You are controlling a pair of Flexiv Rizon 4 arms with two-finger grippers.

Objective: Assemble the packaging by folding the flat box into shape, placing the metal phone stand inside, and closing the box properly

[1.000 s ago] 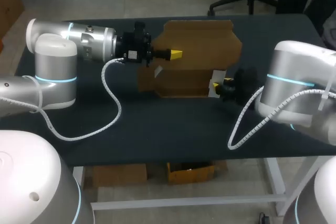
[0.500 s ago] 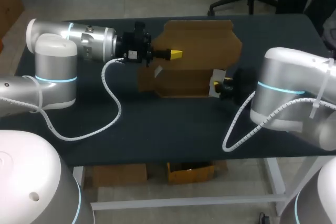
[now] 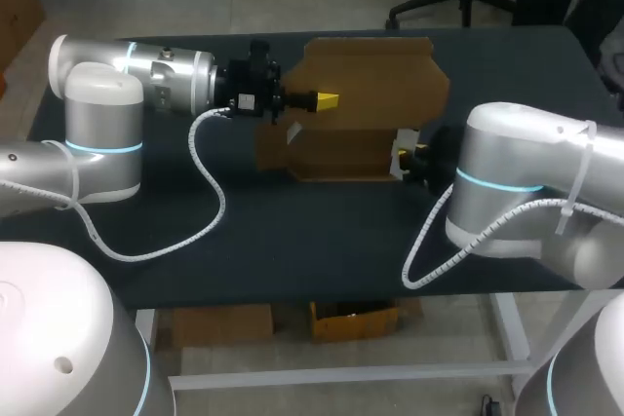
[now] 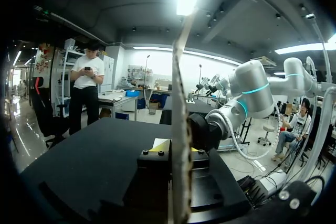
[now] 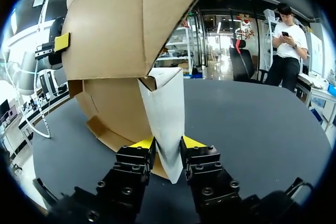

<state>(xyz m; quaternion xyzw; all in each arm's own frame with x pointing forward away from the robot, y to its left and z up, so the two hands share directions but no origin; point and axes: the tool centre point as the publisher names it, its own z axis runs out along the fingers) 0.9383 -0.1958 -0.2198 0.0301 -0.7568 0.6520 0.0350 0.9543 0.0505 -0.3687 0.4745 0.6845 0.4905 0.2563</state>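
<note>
The left arm (image 3: 166, 77) reaches flat from the left. The left claw (image 3: 327, 99) is clamped on the tall part of the box (image 3: 375, 70). The right arm (image 3: 526, 177) bends in from the right. The right claw (image 5: 167, 145) is clamped on a pale side flap (image 5: 165, 103). The box stands on the surface (image 3: 292, 231), toward the far edge.

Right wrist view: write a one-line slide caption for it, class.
Right gripper clamps a flap of the half-folded cardboard box on the black table while the left gripper holds its upper panel.

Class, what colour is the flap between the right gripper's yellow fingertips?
The flap is white, unlike the brown cardboard box; best in right wrist view.
</note>
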